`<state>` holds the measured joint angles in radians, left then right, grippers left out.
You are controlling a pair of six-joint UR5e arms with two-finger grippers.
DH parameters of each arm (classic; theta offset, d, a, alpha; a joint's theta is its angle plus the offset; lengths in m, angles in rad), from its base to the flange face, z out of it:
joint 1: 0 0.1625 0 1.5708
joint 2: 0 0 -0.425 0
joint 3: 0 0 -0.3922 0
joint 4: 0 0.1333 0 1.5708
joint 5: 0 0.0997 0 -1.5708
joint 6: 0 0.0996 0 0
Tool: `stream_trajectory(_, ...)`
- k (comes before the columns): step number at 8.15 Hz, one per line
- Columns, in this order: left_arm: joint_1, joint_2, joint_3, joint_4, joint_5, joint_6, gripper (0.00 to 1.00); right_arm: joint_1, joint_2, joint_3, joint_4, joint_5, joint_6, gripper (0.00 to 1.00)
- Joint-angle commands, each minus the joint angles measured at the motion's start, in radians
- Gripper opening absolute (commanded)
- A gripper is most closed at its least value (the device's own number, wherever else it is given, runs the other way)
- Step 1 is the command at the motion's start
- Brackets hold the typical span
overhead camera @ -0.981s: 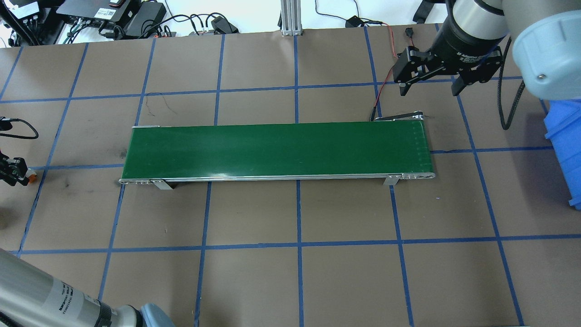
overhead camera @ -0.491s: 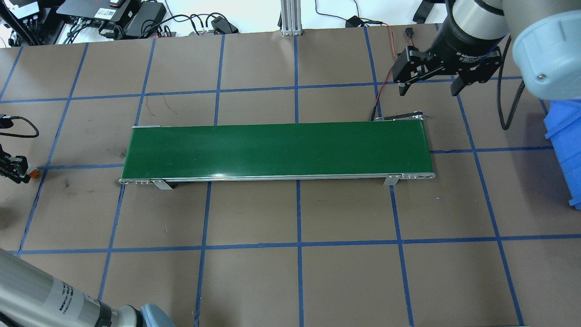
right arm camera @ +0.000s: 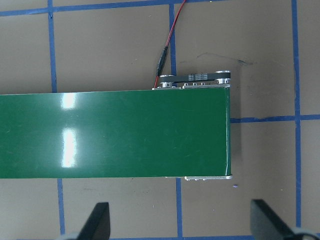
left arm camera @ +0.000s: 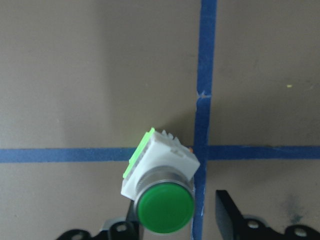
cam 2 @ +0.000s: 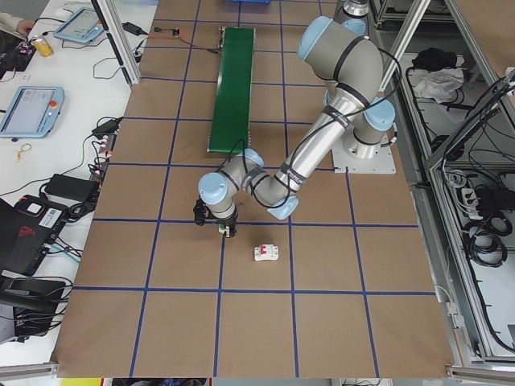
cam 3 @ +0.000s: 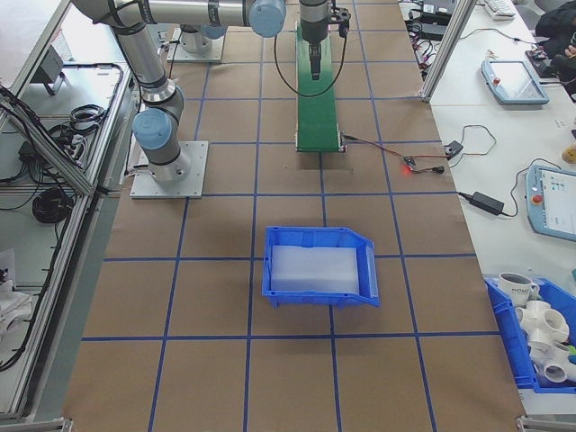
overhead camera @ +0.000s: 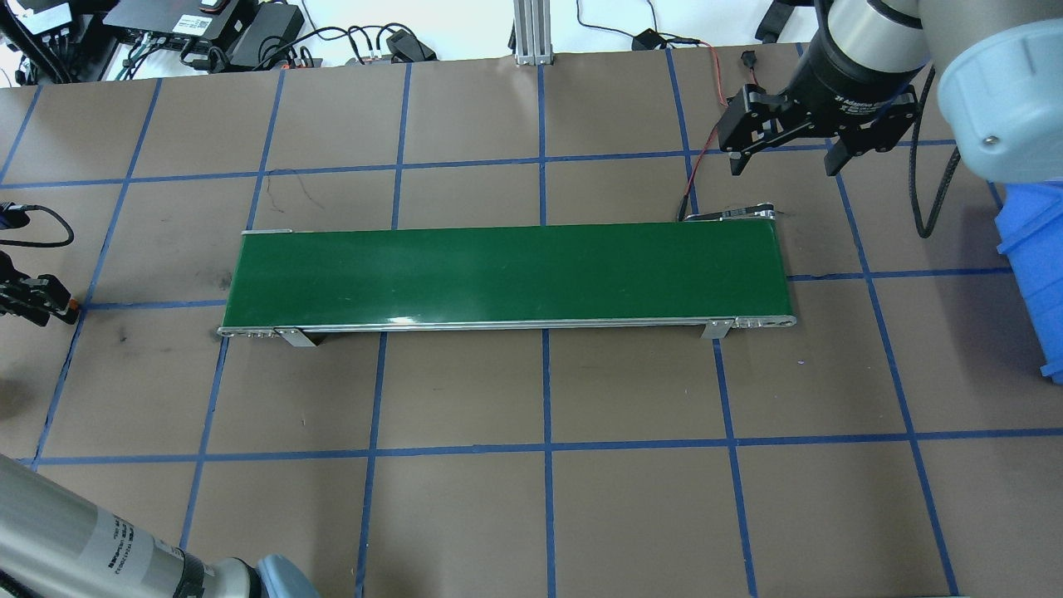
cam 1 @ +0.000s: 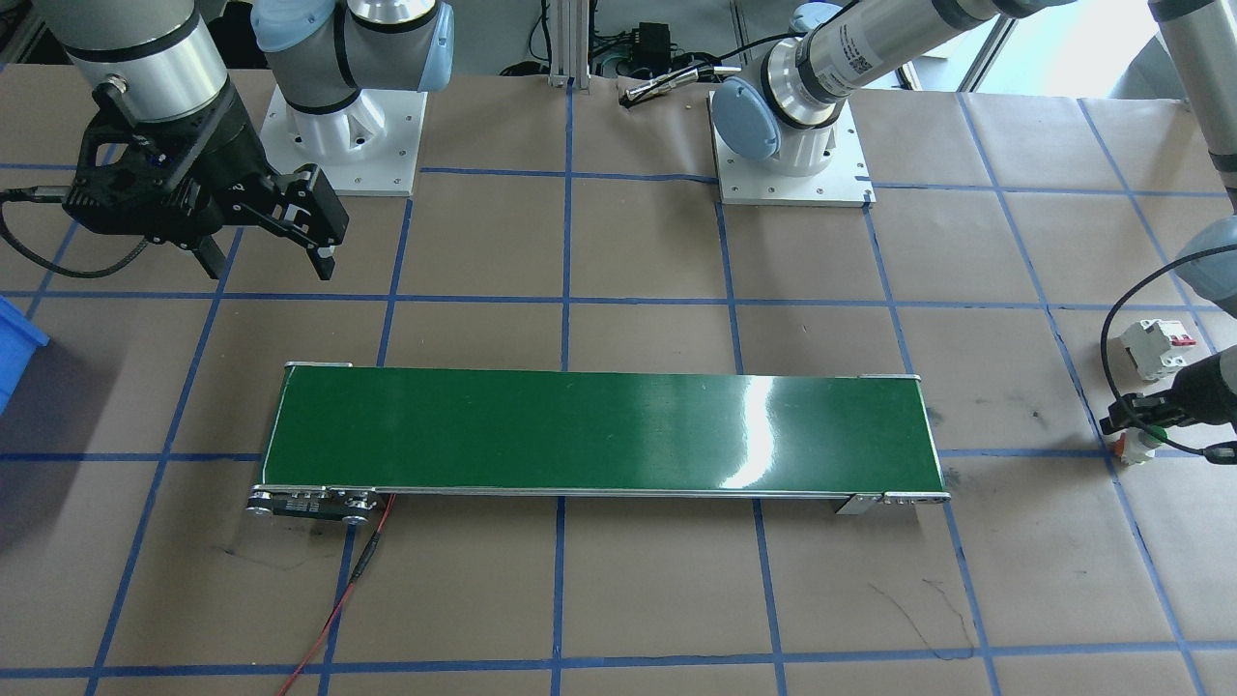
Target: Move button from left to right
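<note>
The button (left arm camera: 161, 200) has a round green cap and a white body and leans to one side. My left gripper (left arm camera: 176, 202) is open around it, just above a blue tape crossing on the brown table. In the front-facing view the button (cam 1: 1136, 449) shows white and orange under the left gripper (cam 1: 1133, 423), beyond the belt's end. The overhead view catches the left gripper (overhead camera: 40, 299) at its left edge. My right gripper (overhead camera: 781, 162) hangs open and empty past the belt's other end, and the right wrist view shows both its fingers (right arm camera: 98, 220) spread wide.
A green conveyor belt (overhead camera: 507, 274) runs across the table's middle, with a red wire (cam 1: 338, 599) at one end. A white circuit breaker with red levers (cam 1: 1150, 348) lies near the left gripper. A blue bin (cam 3: 319, 265) stands beyond the right gripper.
The left gripper has shifted a little toward the belt, and the button's orange base has moved along with it. The right gripper has stayed in place.
</note>
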<state>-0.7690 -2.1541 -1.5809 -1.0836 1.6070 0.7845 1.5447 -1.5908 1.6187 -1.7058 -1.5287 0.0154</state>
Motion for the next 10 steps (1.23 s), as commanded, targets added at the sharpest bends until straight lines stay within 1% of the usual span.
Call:
stream_trajectory(1, 0.001, 0.002, -0.002, -0.007, -0.027, 0.019, 1.00, 0.000, 0.000, 0.001, 0.000, -0.001, 0.000, 1.00)
stream_trajectory(5, 0.002, -0.001, 0.010, 0.010, -0.029, 0.021, 1.00, 0.000, 0.000, 0.000, 0.000, -0.001, 0.000, 1.00)
stream_trajectory(7, 0.001, -0.009, 0.013, 0.023, -0.042, 0.009, 1.00, 0.000, 0.000, 0.000, 0.000, 0.001, 0.000, 1.00)
stream_trajectory(8, 0.001, -0.016, 0.013, 0.034, -0.102, 0.006, 1.00, 0.000, 0.000, 0.000, 0.000, 0.001, 0.000, 1.00)
stream_trajectory(9, 0.001, -0.027, 0.012, 0.037, -0.114, 0.033, 1.00, 0.000, 0.000, 0.000, 0.000, 0.001, 0.000, 1.00)
stream_trajectory(10, 0.001, -0.041, 0.013, 0.036, -0.111, 0.117, 1.00, 0.000, 0.000, 0.000, 0.000, 0.001, 0.000, 1.00)
